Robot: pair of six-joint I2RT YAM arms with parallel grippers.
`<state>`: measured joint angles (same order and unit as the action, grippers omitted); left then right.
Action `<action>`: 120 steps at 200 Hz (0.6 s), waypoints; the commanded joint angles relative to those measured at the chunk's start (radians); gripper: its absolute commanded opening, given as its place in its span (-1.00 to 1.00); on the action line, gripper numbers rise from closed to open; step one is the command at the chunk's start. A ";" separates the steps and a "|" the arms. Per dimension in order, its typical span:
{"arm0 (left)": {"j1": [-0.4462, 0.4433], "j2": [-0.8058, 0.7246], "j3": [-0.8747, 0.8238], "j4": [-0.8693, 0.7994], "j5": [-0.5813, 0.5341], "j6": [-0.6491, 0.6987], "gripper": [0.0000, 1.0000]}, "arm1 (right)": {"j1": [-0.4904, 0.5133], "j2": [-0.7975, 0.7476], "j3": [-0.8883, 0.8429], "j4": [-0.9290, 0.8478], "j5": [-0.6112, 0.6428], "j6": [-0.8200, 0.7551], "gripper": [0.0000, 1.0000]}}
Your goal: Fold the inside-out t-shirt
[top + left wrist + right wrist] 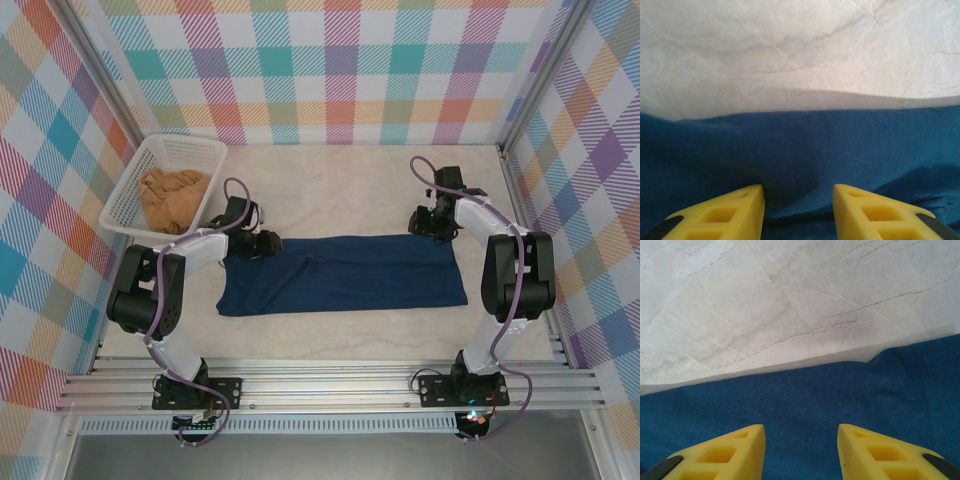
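Jaws apart, the left gripper [262,243] rests on and the right gripper [428,222] hovers just above the navy t-shirt [345,275] at its far corners. A white basket [128,180] of tan cloth [175,195] sits near the left one.

The table [350,190] is a pale cream surface, and both wrist views show fine creases running across it. Across the middle of the top view a dark navy t-shirt [340,275] lies flat on it as a long horizontal band. Its upper edge is straight and its lower left corner slightly uneven. In the upper left of the frame a white mesh basket [128,190] sits at the table's corner, seemingly tipped against the side wall; how its base rests is unclear.
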<state>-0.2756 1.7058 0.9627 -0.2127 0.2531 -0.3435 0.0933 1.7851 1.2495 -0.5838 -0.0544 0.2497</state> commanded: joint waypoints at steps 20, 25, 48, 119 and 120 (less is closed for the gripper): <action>-0.016 -0.066 -0.036 -0.047 -0.034 0.008 -0.23 | 0.006 0.005 -0.006 0.009 -0.019 -0.007 -0.15; -0.016 -0.065 -0.037 -0.048 -0.034 0.008 -0.25 | 0.006 0.006 -0.005 0.009 -0.019 -0.007 -0.15; -0.019 -0.063 -0.044 -0.040 -0.019 0.004 -0.44 | 0.008 0.008 -0.003 0.007 -0.015 -0.007 -0.15; -0.073 -0.136 -0.057 -0.040 0.058 -0.035 -1.00 | 0.007 -0.012 0.000 -0.008 0.004 -0.014 -0.16; -0.076 -0.140 -0.058 -0.040 0.060 -0.036 -1.00 | 0.008 -0.014 0.001 -0.010 0.004 -0.015 -0.16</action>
<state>-0.3061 1.6501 0.9295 -0.2344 0.2554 -0.3546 0.0933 1.7851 1.2495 -0.5842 -0.0540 0.2497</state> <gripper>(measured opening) 0.053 0.422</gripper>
